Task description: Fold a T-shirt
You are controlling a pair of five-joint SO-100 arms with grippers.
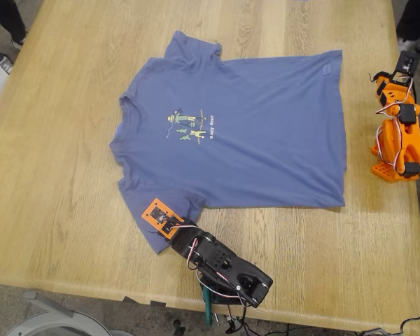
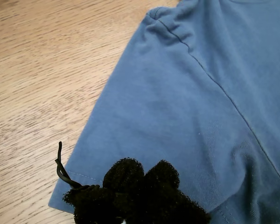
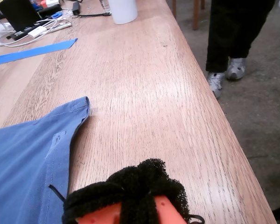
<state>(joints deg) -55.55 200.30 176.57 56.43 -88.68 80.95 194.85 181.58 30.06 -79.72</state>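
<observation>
Wooden table (image 1: 56, 175): light oak grain, bearing all items.

T-shirt (image 1: 266, 140): slate-blue, short-sleeved, spread flat at the table's centre, collar toward 9 o'clock in the exterior view, hem toward 3 o'clock. Chest print (image 1: 189, 124): small green-and-yellow figures with white lettering beside them. One sleeve points to 12 o'clock, the other to 6 o'clock.

My first gripper (image 1: 176, 227): black arm with orange plate, at 6 o'clock in the exterior view, resting on the nearer sleeve (image 2: 144, 121). Black foam-padded fingers (image 2: 123, 175) lie close together on the cloth; whether they pinch it cannot be told.

My second gripper (image 3: 144, 186): on the orange arm (image 1: 399, 133) at 3 o'clock in the exterior view, off the shirt, above bare wood beside the hem corner (image 3: 79, 109). Opening: cannot tell.

A person's legs and shoes (image 3: 228, 70): on the floor past the table edge.
</observation>
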